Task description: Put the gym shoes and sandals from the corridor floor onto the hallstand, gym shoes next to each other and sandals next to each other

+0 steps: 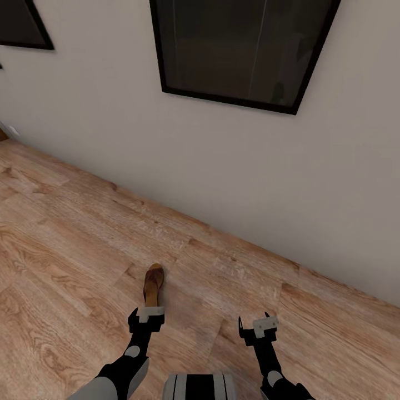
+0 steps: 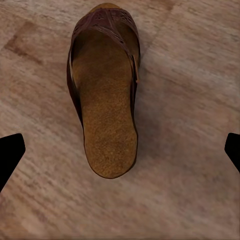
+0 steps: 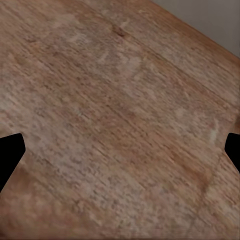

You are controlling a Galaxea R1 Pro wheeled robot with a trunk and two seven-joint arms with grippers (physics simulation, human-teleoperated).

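One brown sandal (image 1: pixel 153 284) lies flat on the corridor floor (image 1: pixel 66 244), toe toward the wall. The left wrist view looks straight down on this sandal (image 2: pixel 104 95), with its dark strap and tan footbed. My left gripper (image 1: pixel 146 314) hovers just behind the sandal's heel, open, its fingertips (image 2: pixel 11 150) wide apart with the heel between their lines and not touched. My right gripper (image 1: pixel 258 326) hangs open over bare planks (image 3: pixel 115 120), nothing between its fingers. The gym shoes and the hallstand are out of view.
A pale wall (image 1: pixel 166 150) runs diagonally behind the sandal, carrying a large black-framed picture (image 1: pixel 244 50) and another frame (image 1: pixel 22 25) at upper left. Wood planks stretch to the left and right of the arms.
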